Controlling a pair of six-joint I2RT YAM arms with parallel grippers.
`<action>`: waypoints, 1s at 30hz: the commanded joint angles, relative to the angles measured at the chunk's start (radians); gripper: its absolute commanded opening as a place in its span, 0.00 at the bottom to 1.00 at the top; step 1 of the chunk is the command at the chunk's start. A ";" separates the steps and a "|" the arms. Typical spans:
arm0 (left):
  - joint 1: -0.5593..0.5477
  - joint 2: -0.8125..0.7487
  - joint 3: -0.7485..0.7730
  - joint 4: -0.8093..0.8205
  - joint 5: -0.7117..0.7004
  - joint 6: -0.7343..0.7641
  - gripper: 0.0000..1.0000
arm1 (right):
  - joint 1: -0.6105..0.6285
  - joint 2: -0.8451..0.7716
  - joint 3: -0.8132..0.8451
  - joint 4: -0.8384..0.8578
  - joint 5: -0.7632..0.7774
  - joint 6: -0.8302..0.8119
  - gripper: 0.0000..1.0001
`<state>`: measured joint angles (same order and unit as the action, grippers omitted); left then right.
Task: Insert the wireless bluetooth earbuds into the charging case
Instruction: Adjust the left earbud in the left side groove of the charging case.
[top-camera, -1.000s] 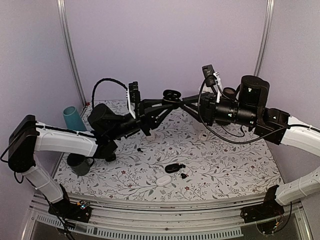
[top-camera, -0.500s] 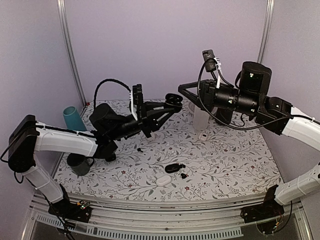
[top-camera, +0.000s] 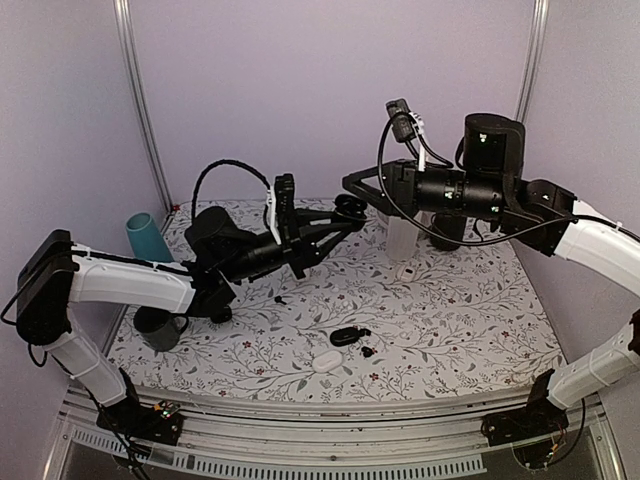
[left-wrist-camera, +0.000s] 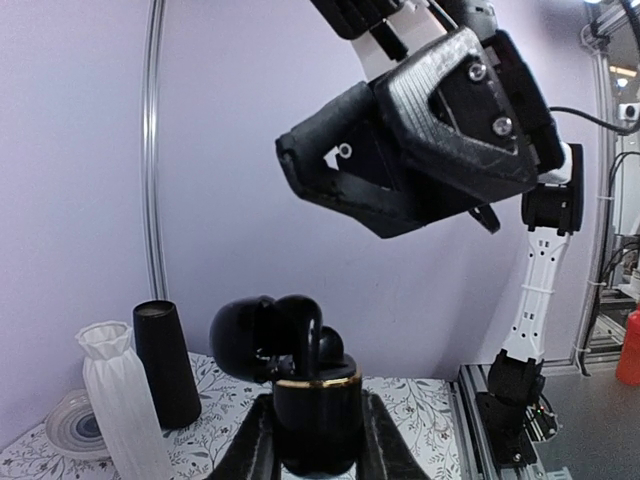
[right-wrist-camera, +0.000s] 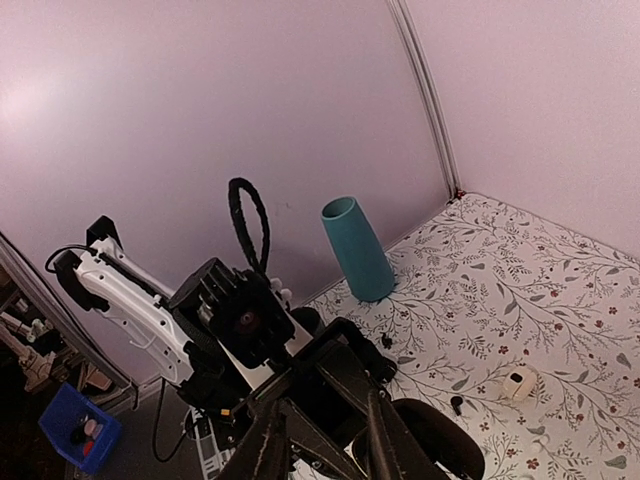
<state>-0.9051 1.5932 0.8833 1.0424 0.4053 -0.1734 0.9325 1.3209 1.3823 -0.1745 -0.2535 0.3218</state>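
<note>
Far left, a teal cup (top-camera: 140, 237) stood at the back of the flowered counter (top-camera: 480, 330), and a dark mug (top-camera: 158, 328) sat nearer the front edge. Then the left gripper (top-camera: 340, 212), raised well above the counter and pinching the black charging case (left-wrist-camera: 316, 410) by its lower body, lid flipped open! An earbud (left-wrist-camera: 305, 322), glossy and black, poked up out of the gold-rimmed case.

Down on the counter a tiny black speck (top-camera: 280, 298) lay alone. Toward the front, a white case (top-camera: 327, 362) sat just beside a black oval object (top-camera: 347, 336), and another small black bit (top-camera: 368, 351) lay next to that. Both bits were too small to name.

Up again: just above and to the right of the held case hovered the right gripper (top-camera: 350, 184). Its fingers were slightly spread with nothing between them, and they were clear of the case. Behind it, a white ribbed vase (top-camera: 400, 240) and a black cup (top-camera: 445, 235) stood side by side at the back right of the counter.
</note>
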 joint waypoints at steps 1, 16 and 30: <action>0.004 -0.021 -0.006 -0.008 -0.017 0.018 0.00 | -0.052 0.026 0.041 -0.063 -0.082 0.072 0.27; 0.006 -0.025 -0.013 -0.043 -0.046 0.041 0.00 | -0.116 0.056 0.042 -0.108 -0.265 0.159 0.26; 0.005 -0.024 -0.006 -0.048 -0.042 0.049 0.00 | -0.118 0.079 0.054 -0.139 -0.244 0.148 0.26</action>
<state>-0.9051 1.5932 0.8803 1.0031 0.3687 -0.1410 0.8177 1.3785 1.4014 -0.2932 -0.4927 0.4721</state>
